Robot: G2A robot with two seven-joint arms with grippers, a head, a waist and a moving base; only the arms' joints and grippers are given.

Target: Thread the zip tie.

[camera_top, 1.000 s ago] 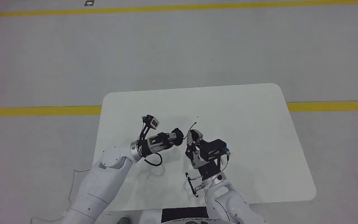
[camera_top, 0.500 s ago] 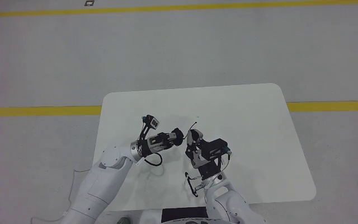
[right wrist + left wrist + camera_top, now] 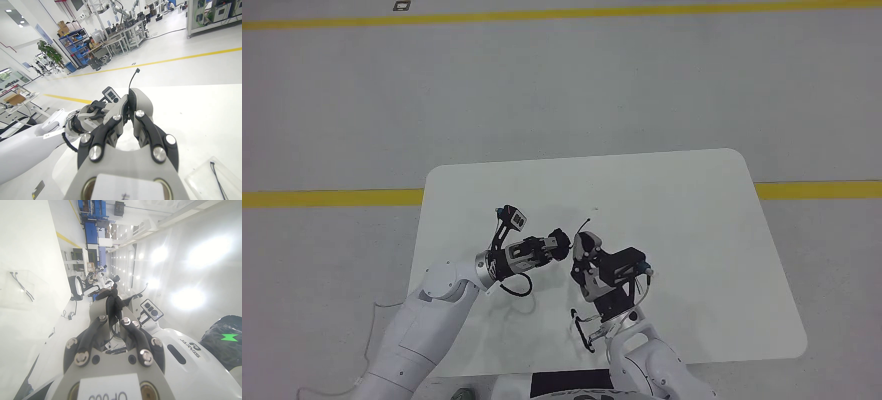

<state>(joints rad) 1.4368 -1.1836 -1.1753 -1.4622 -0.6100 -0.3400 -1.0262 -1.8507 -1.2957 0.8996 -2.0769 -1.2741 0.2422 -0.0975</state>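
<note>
Zip tie (image 3: 130, 83): black, one piece. It was pinched upright between the pressed-together fingers of the right gripper (image 3: 129, 100), with its head uppermost and free above the fingertips. It stood over the middle of the desk (image 3: 692, 200), well apart from the near, left and right edges and closer to the far edge.

Left gripper (image 3: 113, 306): sat just beside the right gripper, facing it. Its dark fingers were pressed together; whether they pinched anything could not be told.

Tray (image 3: 200, 170): transparent, at the near edge of the desk close to the right arm. It held loose spare ties (image 3: 217, 178).

Views: the right wrist view showed the grip on the strip plainly. The top view gave the strip as a thin line over the white desk. The left wrist view showed it as a thin curved line beyond that gripper's own fingers.
</note>
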